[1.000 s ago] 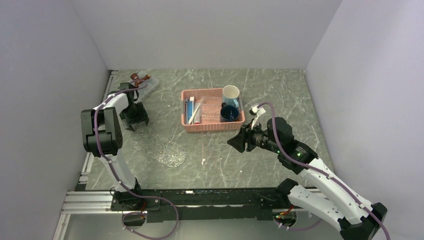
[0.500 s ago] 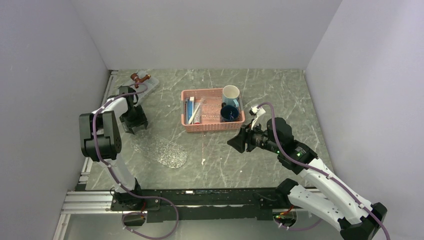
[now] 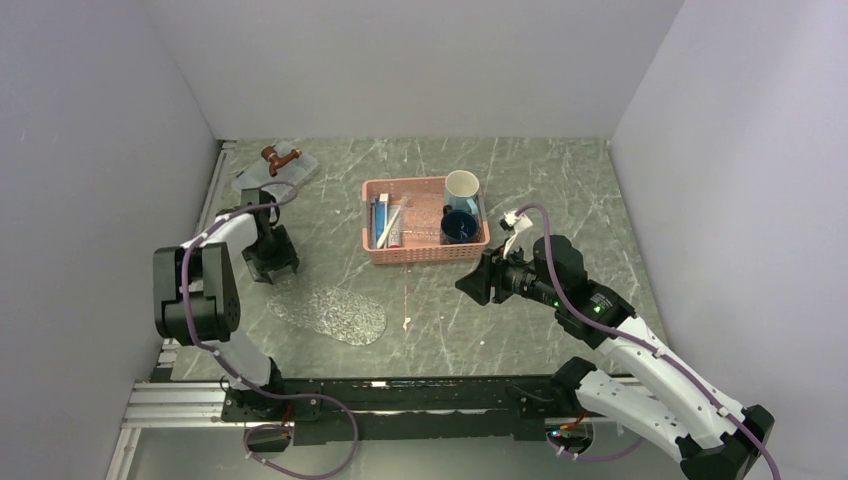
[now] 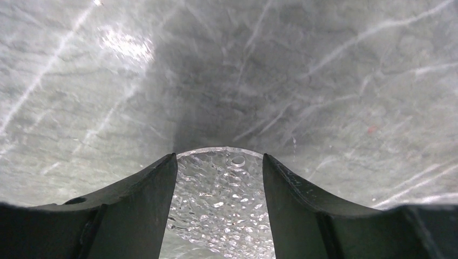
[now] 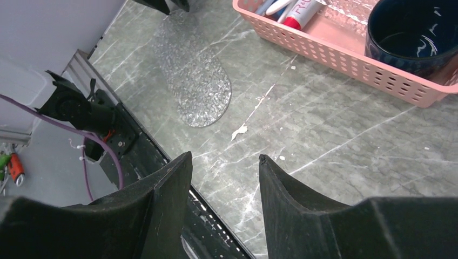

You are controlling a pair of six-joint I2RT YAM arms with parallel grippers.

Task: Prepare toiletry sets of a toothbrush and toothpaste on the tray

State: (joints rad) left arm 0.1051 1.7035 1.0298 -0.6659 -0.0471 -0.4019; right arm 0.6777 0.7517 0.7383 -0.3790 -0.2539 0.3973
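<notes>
the tray (image 3: 335, 314) lies flat on the table (image 3: 560, 200). its rounded end sits between the parted fingers (image 4: 146, 199) of the left hand (image 3: 273, 270); whether they clamp it or only straddle it i cannot tell. the right hand (image 5: 224, 159) hangs open and empty over bare table, with the tray ahead to its left, well apart. ahead to that hand's right a pink basket (image 3: 425, 252) holds the toothpaste (image 3: 381, 215), the toothbrush (image 3: 392, 222) and a dark blue mug (image 3: 460, 227), with a white mug (image 3: 461, 185) at its far corner. red lettering on a tube's white part is cropped and unreadable. far beyond the left hand sits a clear lidded box (image 3: 285, 172).
</notes>
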